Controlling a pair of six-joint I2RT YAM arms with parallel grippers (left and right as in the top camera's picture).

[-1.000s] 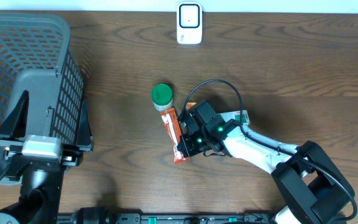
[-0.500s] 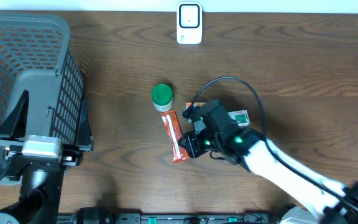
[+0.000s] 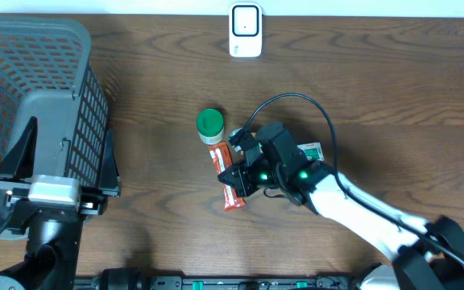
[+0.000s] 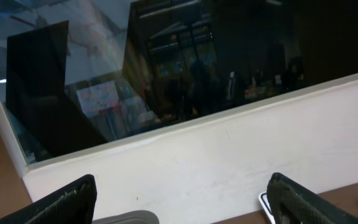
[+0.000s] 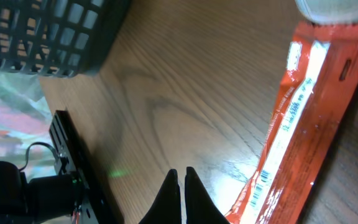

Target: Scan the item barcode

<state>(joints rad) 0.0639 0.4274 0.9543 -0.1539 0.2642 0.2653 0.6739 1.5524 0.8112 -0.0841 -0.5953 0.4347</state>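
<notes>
An orange snack packet [image 3: 234, 196] lies flat on the wooden table, just below a green-capped bottle [image 3: 209, 122]. In the right wrist view the packet [image 5: 303, 118] runs down the right side, with a small barcode [image 5: 263, 180] printed near its lower edge. My right gripper [image 5: 180, 182] is shut on nothing, its tips low over bare wood just left of the packet. From overhead the right gripper [image 3: 229, 172] sits over the packet's middle. The white scanner [image 3: 246, 31] stands at the table's far edge. My left gripper [image 4: 182, 190] is open, facing a wall and window.
A large grey mesh basket [image 3: 31, 97] fills the left side of the table, and its corner shows in the right wrist view [image 5: 48, 31]. A small green-labelled item [image 3: 312, 151] lies partly under the right arm. The left arm's mount [image 3: 51, 193] sits in front of the basket.
The right gripper has shifted up and to the left, from the packet's lower end to beside its middle. The packet, bottle and left arm have stayed put.
</notes>
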